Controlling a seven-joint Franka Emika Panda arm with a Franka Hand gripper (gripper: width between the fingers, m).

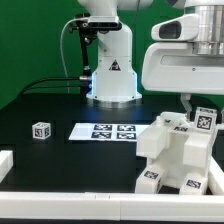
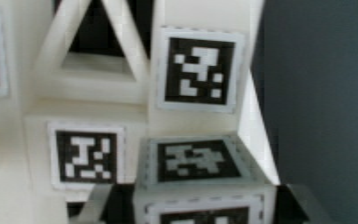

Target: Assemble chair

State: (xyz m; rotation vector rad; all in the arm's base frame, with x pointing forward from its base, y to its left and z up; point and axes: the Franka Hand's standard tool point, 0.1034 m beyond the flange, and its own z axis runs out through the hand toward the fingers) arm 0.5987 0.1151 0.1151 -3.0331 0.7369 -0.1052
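Assembly well along, by the look of it: chair mostly joined, standing at the exterior view's right, near the table's front edge. Small tagged piece loose and well apart at the exterior view's left (probably yet to fit). Gripper over a tagged top part, jaws flanking it; gripped. No containers visible.

The marker board lies flat on the black table, a white rail borders its near edge, and a green backdrop stands behind.
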